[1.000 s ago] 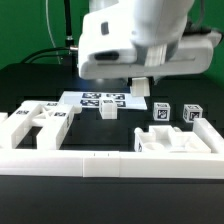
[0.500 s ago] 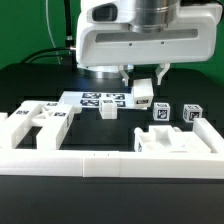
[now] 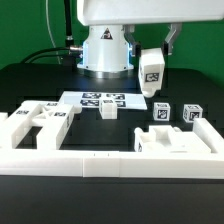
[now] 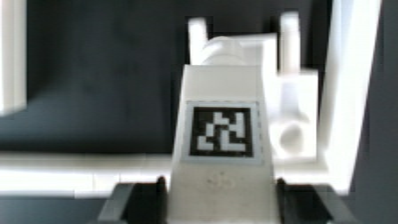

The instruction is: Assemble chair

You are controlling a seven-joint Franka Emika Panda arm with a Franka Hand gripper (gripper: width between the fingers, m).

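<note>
My gripper [image 3: 153, 50] hangs above the table at the exterior view's right, shut on a short white square post [image 3: 152, 72] with a black-and-white tag on its face. The post is clear of the table. In the wrist view the same post [image 4: 226, 120] runs out from between my dark fingers [image 4: 135, 200], tag facing the camera. Other chair pieces lie below: a slotted panel [image 3: 38, 126] at the left, another panel [image 3: 176, 146] at the right, a short post [image 3: 109, 111] in the middle, and two tagged small blocks [image 3: 160, 113] [image 3: 192, 114].
The marker board [image 3: 97, 99] lies flat behind the middle post. A long low white border rail [image 3: 110, 168] runs along the front. The arm's base [image 3: 105, 50] stands at the back. A white piece [image 4: 240, 60] shows blurred beyond the held post.
The arm has risen, so its white body has left most of the view. The held post has gone up from near the table and slightly to the exterior view's right.
</note>
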